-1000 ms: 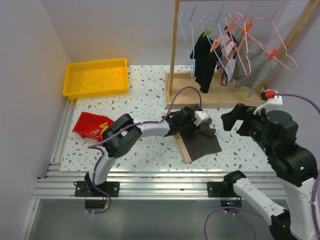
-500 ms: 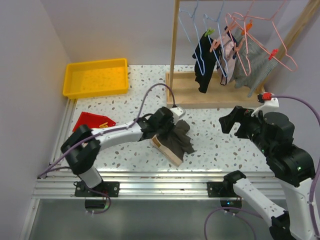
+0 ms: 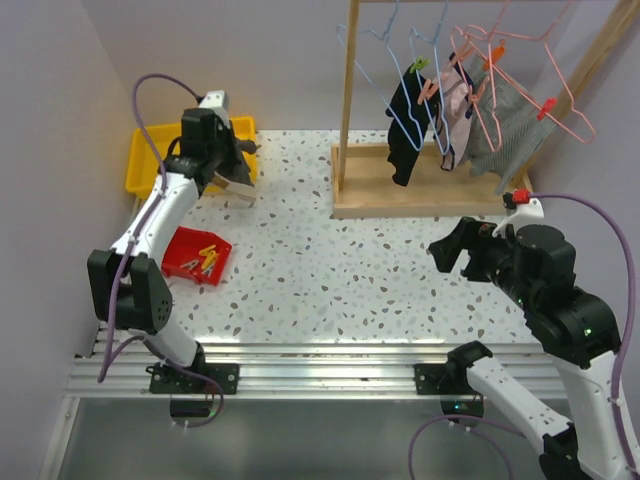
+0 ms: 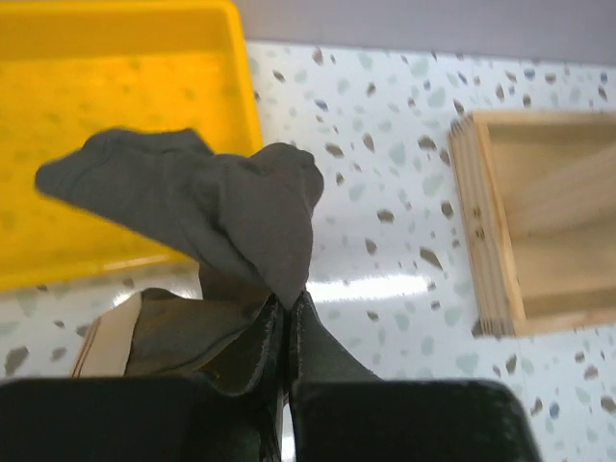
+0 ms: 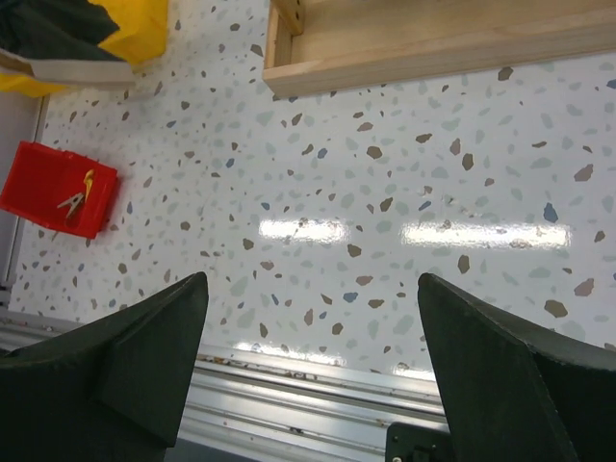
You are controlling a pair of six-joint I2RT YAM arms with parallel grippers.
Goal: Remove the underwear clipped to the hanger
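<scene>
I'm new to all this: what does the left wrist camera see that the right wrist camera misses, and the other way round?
Left wrist only: the left gripper shut on the dark underwear, close up. Right wrist only: the open, empty right gripper, the red bin holding clips, and the metal rail. Both: the speckled table, the wooden rack base, the yellow tray, and, tiny in the right view's corner, that underwear.
</scene>
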